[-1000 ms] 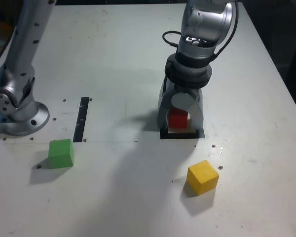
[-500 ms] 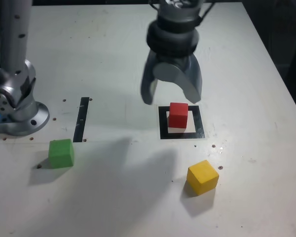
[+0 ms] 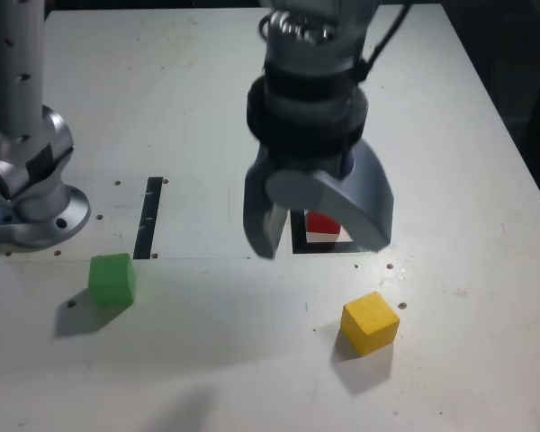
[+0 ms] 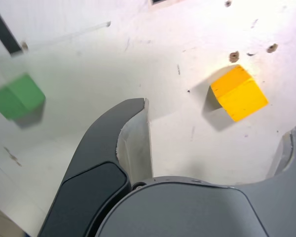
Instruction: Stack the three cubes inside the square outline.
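- The claw [image 3: 319, 225] hangs above the surface with its jaws spread wide and nothing between them; the wrist view shows only bare surface in the gap.
- In the exterior view the claw sits in front of the outline [image 3: 299, 236] and hides most of it; only a black edge and corner show.
- The red cube [image 3: 322, 222] shows as a sliver between the jaws, lying within the outline, apart from both fingers as far as can be told. Judged from this, the first cube is placed.
- The yellow cube [image 3: 370, 322] rests on the surface, near the outline toward the exterior view's lower right, turned a little askew. In the wrist view it [image 4: 238, 93] lies just beyond the open jaws, so it looks the likelier next pick.
- The green cube [image 3: 112, 278] sits well apart at the exterior view's left, near the foot of the black strip [image 3: 149, 217] and the arm base [image 3: 36, 202].
- Progress: one of three cubes is in place; two remain to be lifted and stacked on the red one, each needing square alignment over a narrow footing.
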{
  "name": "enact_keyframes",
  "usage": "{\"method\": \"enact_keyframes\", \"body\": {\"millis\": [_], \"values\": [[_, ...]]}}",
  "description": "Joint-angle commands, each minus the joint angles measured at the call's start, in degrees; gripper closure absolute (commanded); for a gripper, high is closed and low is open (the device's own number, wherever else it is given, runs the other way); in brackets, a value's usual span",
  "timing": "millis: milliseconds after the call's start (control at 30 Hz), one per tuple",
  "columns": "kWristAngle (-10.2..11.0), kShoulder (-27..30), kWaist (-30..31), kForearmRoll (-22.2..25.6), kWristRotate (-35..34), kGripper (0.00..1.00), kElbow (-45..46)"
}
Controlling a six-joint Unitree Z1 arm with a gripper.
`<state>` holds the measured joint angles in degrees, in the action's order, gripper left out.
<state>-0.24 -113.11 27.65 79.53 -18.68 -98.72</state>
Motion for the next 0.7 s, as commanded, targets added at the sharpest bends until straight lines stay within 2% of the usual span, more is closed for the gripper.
{"method": "enact_keyframes", "body": {"millis": [0,200,367,467,667], "values": [[-0.59,-0.87,0.1,-0.2,-5.72,0.09,0.28],[-2.08,-2.88,0.56,-0.42,-9.1,0.09,0.03],[-2.44,-7.16,1.62,-0.5,-10.67,0.09,-4.15],[-2.28,-9.53,2.16,-0.5,-11.14,0.08,-6.12],[-1.34,-10.81,2.32,-0.23,-12.36,0.08,-6.25]]}}
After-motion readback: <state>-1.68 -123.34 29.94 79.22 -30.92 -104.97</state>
